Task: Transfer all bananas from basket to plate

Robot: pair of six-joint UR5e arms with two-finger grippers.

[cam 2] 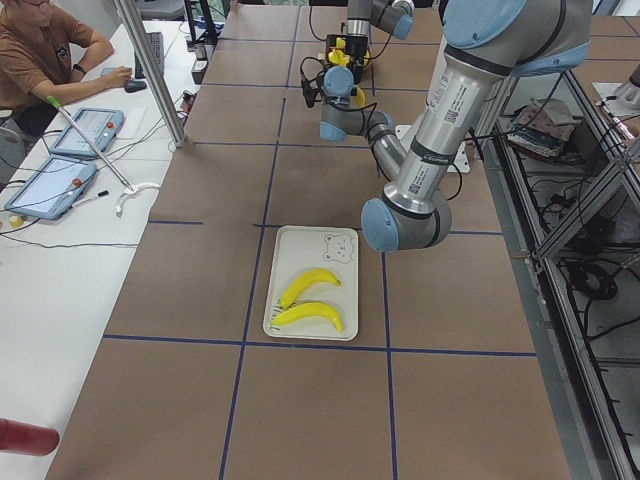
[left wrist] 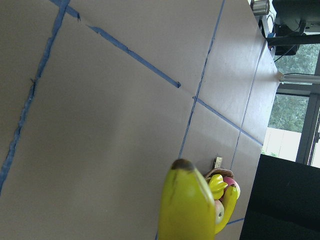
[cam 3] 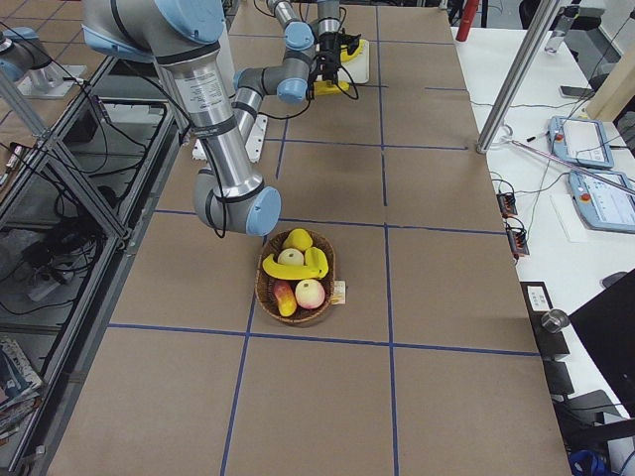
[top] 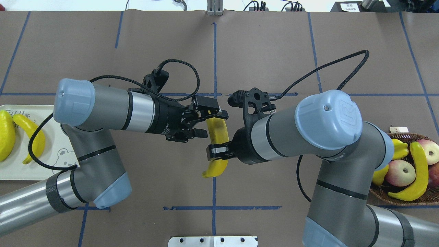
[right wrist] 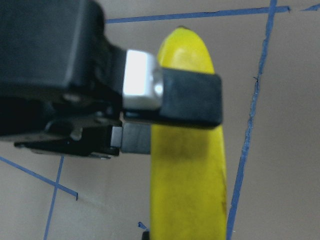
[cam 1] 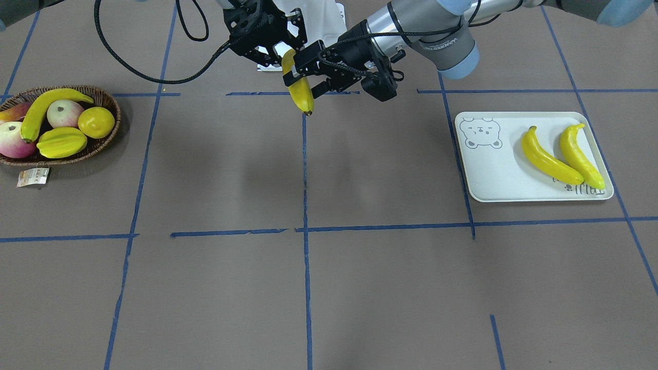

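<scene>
Brown tabletop (cam 1: 360, 288): pale rectangular bear-print plate (cam 1: 493, 169) at its left edge holds 2 yellow bananas (cam 1: 550, 159); dark wicker basket (cam 1: 61, 160) at the right edge holds 1 banana (cam 1: 41, 110). Above centre, right gripper (top: 215, 151) clamps the 4th banana (cam 1: 299, 92); left gripper (cam 1: 304, 82) straddles it, grip unclear. An early release could drop it.

Brown table (cam 1: 385, 288) (blue-taped), white side desk (cam 2: 60, 280), window (left wrist: 295, 107)

i count four bananas (cam 1: 550, 156) (cam 1: 581, 154) (cam 1: 41, 110) (cam 1: 299, 87): two on the one tray (cam 1: 493, 174), one in the one basket (cam 1: 105, 145), one up in the air. the basket also carries two pinkish apples (cam 1: 64, 113) (cam 1: 13, 143) (cam 1: 15, 110), one red-yellow mango, one lemon (cam 1: 96, 122) and one ridged yellow starfruit (cam 1: 61, 143). one paper tag (cam 1: 33, 176) lies just beside its rim. i see two arms (top: 113, 106) (top: 291, 133).
</scene>
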